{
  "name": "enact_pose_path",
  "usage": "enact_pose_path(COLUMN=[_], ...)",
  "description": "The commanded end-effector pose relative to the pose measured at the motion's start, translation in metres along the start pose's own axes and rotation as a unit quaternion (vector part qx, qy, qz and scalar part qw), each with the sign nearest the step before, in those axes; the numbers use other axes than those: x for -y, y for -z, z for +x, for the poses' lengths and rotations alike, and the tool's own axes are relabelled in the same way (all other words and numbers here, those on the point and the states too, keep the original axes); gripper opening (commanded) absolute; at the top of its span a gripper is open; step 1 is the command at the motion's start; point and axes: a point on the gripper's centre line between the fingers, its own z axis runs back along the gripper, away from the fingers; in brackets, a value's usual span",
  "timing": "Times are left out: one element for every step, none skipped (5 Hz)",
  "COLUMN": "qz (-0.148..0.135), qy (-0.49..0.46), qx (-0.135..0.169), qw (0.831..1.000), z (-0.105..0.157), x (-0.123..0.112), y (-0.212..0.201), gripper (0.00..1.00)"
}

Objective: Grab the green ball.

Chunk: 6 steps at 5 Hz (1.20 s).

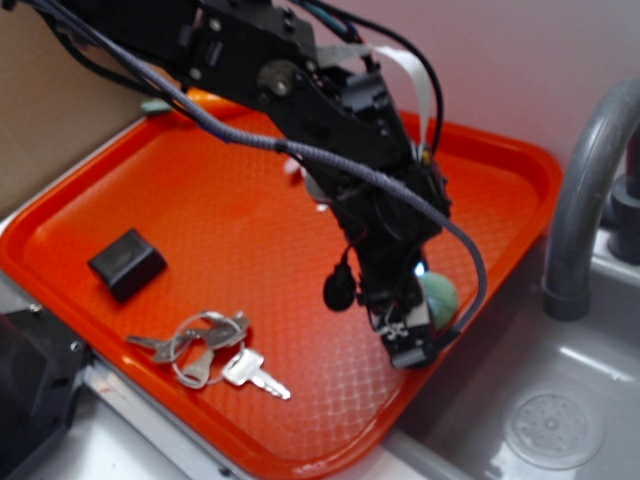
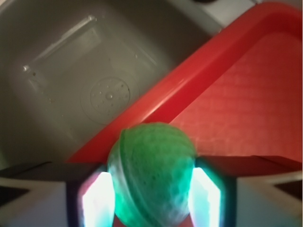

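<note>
Gripper (image 2: 152, 198) closing on the green ball (image 2: 151, 172) — no legible writing or brand seen.

Ball sits at the orange tray's (image 1: 240, 210) lower-right edge, beside the grey sink (image 1: 560, 410) with drain (image 2: 110, 96). Also on the tray: keys (image 1: 212, 352) at lower left and a black block (image 1: 127, 263) — both well apart from the ball.

The green ball (image 2: 151, 175) nearly fills the gap between the fingers (image 2: 97, 198), a pad close by each flank, so little side room remains there. Just past the ball rises the tray rim (image 2: 156, 106), and beyond it the grey sink (image 2: 71, 71) drops away. The keys (image 1: 210, 352) and black block (image 1: 127, 263) lie well apart (across open orange surface (image 1: 230, 210)). The faucet (image 1: 585, 200) stands beside the tray's far corner.
</note>
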Motion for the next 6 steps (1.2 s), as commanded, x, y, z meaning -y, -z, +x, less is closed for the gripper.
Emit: enact_pose_path(qz=[0.024, 0.031, 0.049, 0.114, 0.171, 0.175], qy=[-0.018, -0.105, -0.227, -0.331, -0.424, -0.411], qx=[0.007, 0.052, 0.024, -0.056, -0.093, -0.099], qw=[1.000, 0.993, 0.972, 0.935, 0.885, 0.889], z=[0.000, -0.024, -0.045, -0.063, -0.062, -0.049], x=[0.011, -0.022, -0.054, -0.080, -0.094, -0.104], y=[-0.007, -0.063, -0.121, -0.182, -0.182, -0.169], gripper=[0.00, 0.00, 0.00, 0.00, 0.00, 0.00])
